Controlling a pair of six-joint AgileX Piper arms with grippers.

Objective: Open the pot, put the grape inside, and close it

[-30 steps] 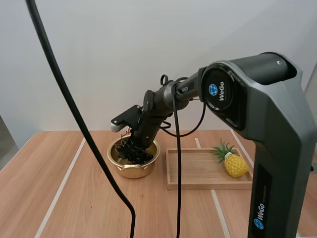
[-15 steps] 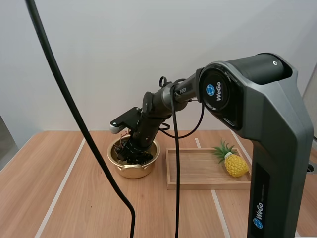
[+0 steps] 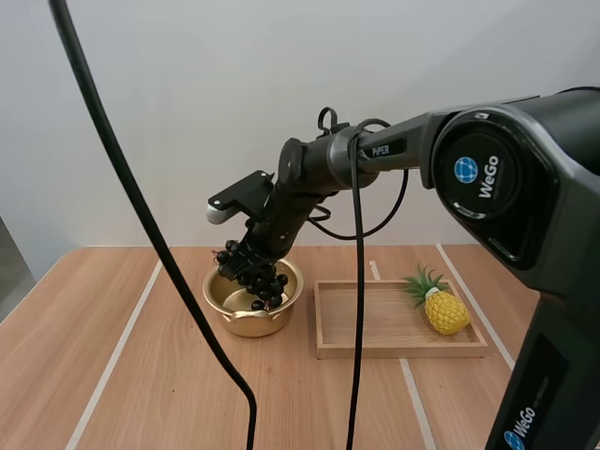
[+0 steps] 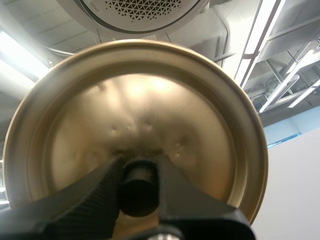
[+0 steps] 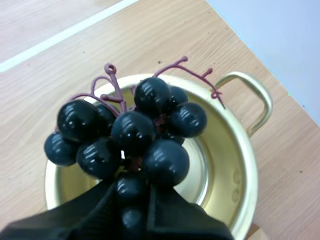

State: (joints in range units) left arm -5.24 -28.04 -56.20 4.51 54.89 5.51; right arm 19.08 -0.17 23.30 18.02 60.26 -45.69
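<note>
My left fingers (image 4: 116, 176) are clamped on the black knob (image 4: 138, 186) of the lid (image 4: 140, 110), which is held up in the air, top side toward the camera. So the first step, opening, is done.

My right fingers (image 5: 106, 196) grip the bunch of grapes (image 5: 131, 134) by its lower berries. The bunch hangs directly over the open pot (image 5: 250, 167), its stems reaching toward the far rim. From the high view, the grapes (image 3: 256, 277) are at about rim level of the pot (image 3: 251, 317), which stands on the desk (image 3: 141, 375) just beside the wooden tray (image 3: 398, 349) with the toy pineapple (image 3: 442, 310).

I judge the task about halfway done. The grapes have not been released, so I have yet to drop them in, clear the right arm and set the lid on the pot.
</note>
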